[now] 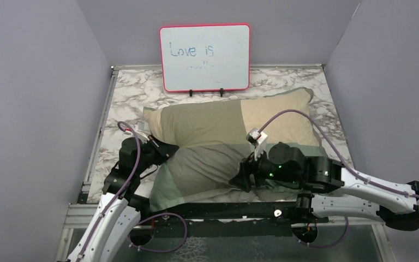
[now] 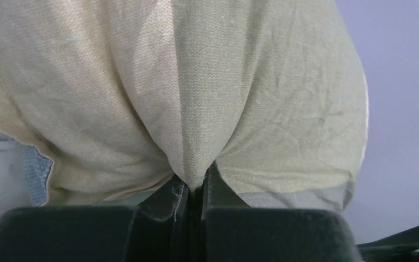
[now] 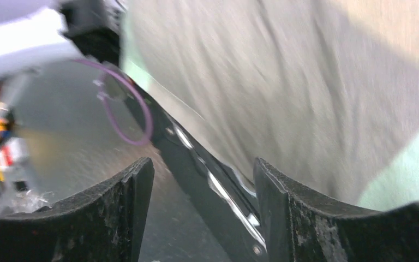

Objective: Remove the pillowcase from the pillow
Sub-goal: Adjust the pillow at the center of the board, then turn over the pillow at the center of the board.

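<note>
The pillowcase [image 1: 218, 142], in tan, olive and pale green blocks, lies across the marble table and covers the pillow, which is hidden inside it. My left gripper [image 1: 161, 151] is at the case's left side. In the left wrist view it [image 2: 196, 185] is shut on a pinched fold of the tan cloth [image 2: 196, 109]. My right gripper [image 1: 238, 180] is at the case's near edge. In the right wrist view it [image 3: 203, 174] is open and empty, with the olive cloth [image 3: 305, 82] just beyond its right finger.
A red-framed whiteboard [image 1: 204, 57] stands at the back of the table. A black rail [image 3: 207, 180] along the table's near edge runs between my right fingers. Grey walls close in both sides. A blue-grey strip of cloth [image 2: 35, 174] shows at the case's lower left.
</note>
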Controlling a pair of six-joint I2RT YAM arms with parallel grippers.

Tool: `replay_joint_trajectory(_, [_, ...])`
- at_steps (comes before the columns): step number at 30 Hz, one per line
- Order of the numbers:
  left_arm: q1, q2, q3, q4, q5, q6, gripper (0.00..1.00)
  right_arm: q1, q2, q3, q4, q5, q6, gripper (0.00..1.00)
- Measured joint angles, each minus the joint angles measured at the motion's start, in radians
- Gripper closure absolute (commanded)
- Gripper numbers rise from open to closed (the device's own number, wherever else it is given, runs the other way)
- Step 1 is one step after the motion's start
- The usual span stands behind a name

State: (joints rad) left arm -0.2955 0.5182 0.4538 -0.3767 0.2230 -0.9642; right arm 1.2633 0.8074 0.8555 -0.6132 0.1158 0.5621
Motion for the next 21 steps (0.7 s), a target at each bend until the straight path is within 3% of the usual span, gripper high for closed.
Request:
replay_joint_trajectory(5, [0.001, -0.053, 0.000, -0.016, 0.100, -0.008, 1.00, 0.000, 0.075, 0.255, -0.009, -0.024, -0.048, 0.21])
replay_joint_trajectory(8, [0.001, -0.069, 0.000, -0.029, 0.161, -0.008, 1.00, 0.000, 0.169, 0.359, -0.011, 0.038, -0.063, 0.18])
replay_joint_trajectory(9, [0.001, -0.067, 0.005, -0.038, 0.178, -0.001, 0.91, 0.000, 0.218, 0.385, -0.011, 0.079, -0.058, 0.18])
replay_joint_trajectory(12, [0.001, -0.046, 0.055, -0.107, 0.201, 0.038, 0.35, 0.000, 0.388, 0.409, -0.026, 0.222, -0.008, 0.23])
replay_joint_trajectory(14, [0.001, -0.019, 0.140, -0.203, 0.187, 0.098, 0.14, 0.000, 0.501, 0.379, -0.045, 0.288, 0.050, 0.29])
replay_joint_trajectory(16, [-0.001, 0.011, 0.235, -0.282, 0.163, 0.150, 0.02, 0.000, 0.565, 0.303, -0.036, 0.319, 0.108, 0.34])
replay_joint_trajectory(21, [-0.005, 0.138, 0.484, -0.417, 0.033, 0.297, 0.01, 0.008, 0.480, 0.094, 0.084, 0.277, 0.252, 0.37])
